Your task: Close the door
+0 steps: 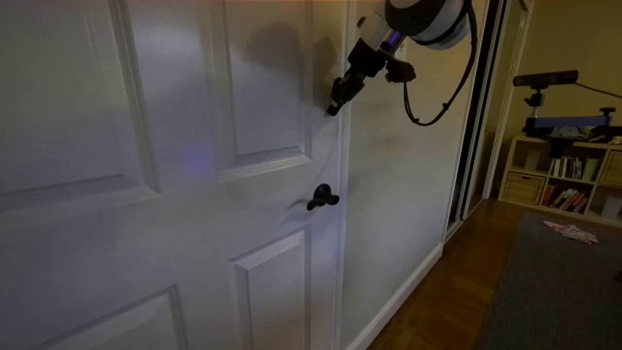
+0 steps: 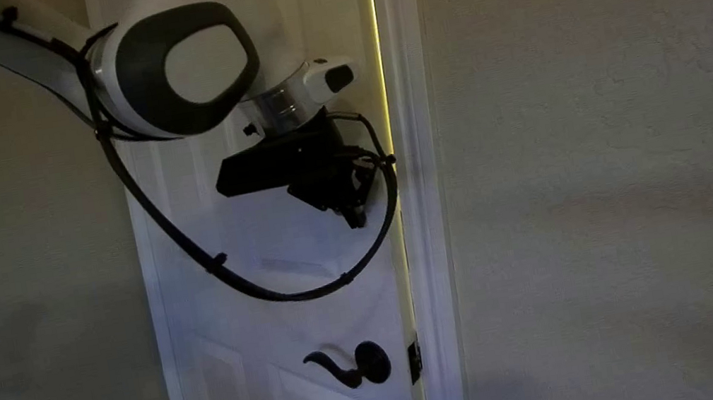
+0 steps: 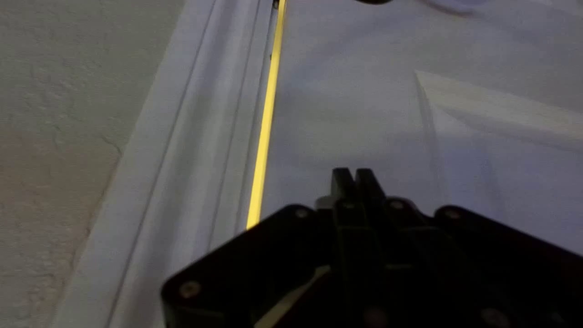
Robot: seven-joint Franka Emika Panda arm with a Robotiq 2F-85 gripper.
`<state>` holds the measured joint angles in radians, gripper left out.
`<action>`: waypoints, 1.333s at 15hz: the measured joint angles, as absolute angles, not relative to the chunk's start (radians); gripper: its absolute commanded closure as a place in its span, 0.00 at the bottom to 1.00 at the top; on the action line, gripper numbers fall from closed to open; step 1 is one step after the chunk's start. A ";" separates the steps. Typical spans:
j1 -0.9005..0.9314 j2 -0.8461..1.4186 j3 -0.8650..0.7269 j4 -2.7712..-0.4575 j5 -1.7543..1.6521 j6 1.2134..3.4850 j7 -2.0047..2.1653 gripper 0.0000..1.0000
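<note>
The white panelled door (image 1: 194,228) shows in both exterior views (image 2: 253,316) and in the wrist view (image 3: 355,118). A thin bright yellow strip of light runs between its handle-side edge and the white door frame (image 2: 427,217), so the door stands slightly ajar. Its black lever handle (image 1: 320,197) also shows in an exterior view (image 2: 371,362). My gripper (image 1: 332,112) is shut and empty, its fingertips together in the wrist view (image 3: 354,175). The tips (image 2: 356,220) are at or very near the door face, above the handle and beside the edge. I cannot tell whether they touch.
A black cable (image 2: 300,296) loops below the wrist in front of the door. Cream wall (image 2: 612,188) lies beyond the frame. A shelf unit (image 1: 520,167) with books, a camera (image 1: 546,78) and a dark rug (image 1: 525,291) are farther off.
</note>
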<state>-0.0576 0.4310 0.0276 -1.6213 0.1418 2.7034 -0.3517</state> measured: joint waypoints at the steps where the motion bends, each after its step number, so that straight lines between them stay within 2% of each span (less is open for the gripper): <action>1: -0.062 0.440 0.032 -1.607 0.142 2.696 -0.352 0.92; 12: -0.090 0.525 0.062 -1.474 0.142 2.643 -0.352 0.92; 20: -0.093 0.496 0.062 -1.507 0.133 2.602 -0.352 0.93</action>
